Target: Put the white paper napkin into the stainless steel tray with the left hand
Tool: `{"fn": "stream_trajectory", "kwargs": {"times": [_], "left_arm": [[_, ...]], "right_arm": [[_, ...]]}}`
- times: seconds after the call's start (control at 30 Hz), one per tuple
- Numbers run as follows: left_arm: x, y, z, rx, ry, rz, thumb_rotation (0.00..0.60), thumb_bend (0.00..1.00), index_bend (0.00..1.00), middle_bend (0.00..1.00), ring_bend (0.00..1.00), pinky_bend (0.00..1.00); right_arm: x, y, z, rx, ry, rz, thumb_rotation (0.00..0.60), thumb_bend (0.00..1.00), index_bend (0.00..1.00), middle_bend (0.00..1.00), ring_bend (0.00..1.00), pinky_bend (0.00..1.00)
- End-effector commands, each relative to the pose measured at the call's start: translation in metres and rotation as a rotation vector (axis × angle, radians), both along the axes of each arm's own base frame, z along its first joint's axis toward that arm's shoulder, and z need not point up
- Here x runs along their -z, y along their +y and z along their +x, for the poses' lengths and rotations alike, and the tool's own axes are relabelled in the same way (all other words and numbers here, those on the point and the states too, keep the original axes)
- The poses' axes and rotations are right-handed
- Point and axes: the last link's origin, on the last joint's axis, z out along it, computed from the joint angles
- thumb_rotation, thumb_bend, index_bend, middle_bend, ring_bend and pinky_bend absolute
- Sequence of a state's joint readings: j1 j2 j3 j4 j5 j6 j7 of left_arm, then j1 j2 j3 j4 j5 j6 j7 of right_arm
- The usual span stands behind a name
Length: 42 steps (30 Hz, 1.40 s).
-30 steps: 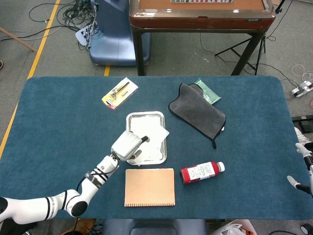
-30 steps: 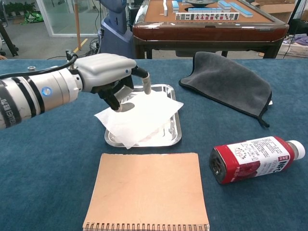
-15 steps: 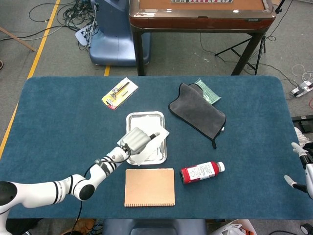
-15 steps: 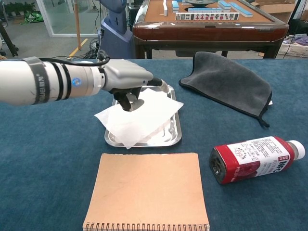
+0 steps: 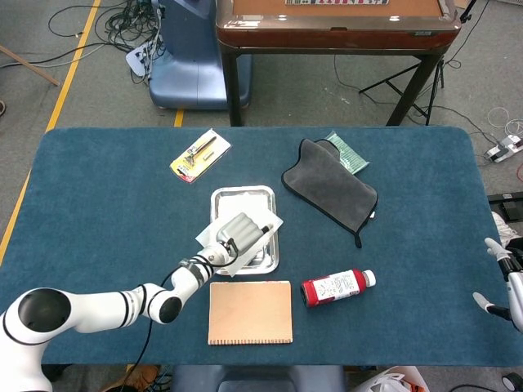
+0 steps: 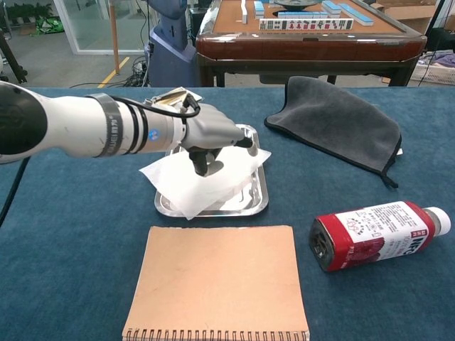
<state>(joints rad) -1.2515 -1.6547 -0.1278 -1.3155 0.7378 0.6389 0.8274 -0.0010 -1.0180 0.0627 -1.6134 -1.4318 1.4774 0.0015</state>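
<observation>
The left hand (image 6: 210, 135) reaches over the stainless steel tray (image 6: 257, 202), fingers (image 6: 245, 143) stretched forward and thumb pointing down onto the white paper napkin (image 6: 206, 181); whether it pinches the sheet cannot be told. The napkin lies flat under the hand, mostly inside the tray, with its corners hanging over the left and right rims. In the head view, the right hand (image 5: 500, 282) shows at the table's far right edge, fingers apart, holding nothing. A brown spiral notebook (image 6: 217, 284) sits just beside the tray's near rim.
</observation>
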Motion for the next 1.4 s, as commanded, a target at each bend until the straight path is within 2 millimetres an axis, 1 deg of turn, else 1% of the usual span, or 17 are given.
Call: {"fn": "stream_trajectory", "kwargs": {"times": [0.03, 0.2, 0.63, 1.1, 1.3, 1.4], "left_arm": [[0.010, 0.000, 0.006, 0.012, 0.043, 0.010, 0.600, 0.57, 0.12, 1.00, 1.00, 1.00], [0.016, 0.003, 0.012, 0.003, 0.069, 0.034, 0.600, 0.57, 0.12, 1.00, 1.00, 1.00], [0.023, 0.013, 0.011, -0.032, 0.146, 0.095, 0.600, 0.57, 0.15, 1.00, 1.00, 1.00], [0.020, 0.026, 0.004, -0.090, 0.214, 0.185, 0.600, 0.57, 0.16, 1.00, 1.00, 1.00], [0.019, 0.028, 0.001, -0.099, 0.247, 0.208, 0.600, 0.57, 0.17, 1.00, 1.00, 1.00], [0.015, 0.027, 0.003, -0.108, 0.226, 0.211, 0.600, 0.57, 0.17, 1.00, 1.00, 1.00]], "right_arm": [[0.000, 0.000, 0.000, -0.001, -0.001, 0.000, 0.600, 0.13, 0.14, 0.26, 0.16, 0.21], [0.000, 0.001, -0.001, 0.001, -0.004, -0.002, 0.600, 0.13, 0.14, 0.26, 0.16, 0.21], [-0.003, 0.005, -0.003, 0.011, -0.003, -0.015, 0.600, 0.13, 0.14, 0.26, 0.16, 0.21], [-0.004, 0.007, -0.003, 0.013, -0.004, -0.019, 0.600, 0.13, 0.14, 0.26, 0.16, 0.21], [-0.004, 0.008, -0.003, 0.014, -0.004, -0.024, 0.600, 0.13, 0.14, 0.26, 0.16, 0.21], [-0.005, 0.009, -0.003, 0.012, -0.005, -0.025, 0.600, 0.13, 0.14, 0.26, 0.16, 0.21]]}}
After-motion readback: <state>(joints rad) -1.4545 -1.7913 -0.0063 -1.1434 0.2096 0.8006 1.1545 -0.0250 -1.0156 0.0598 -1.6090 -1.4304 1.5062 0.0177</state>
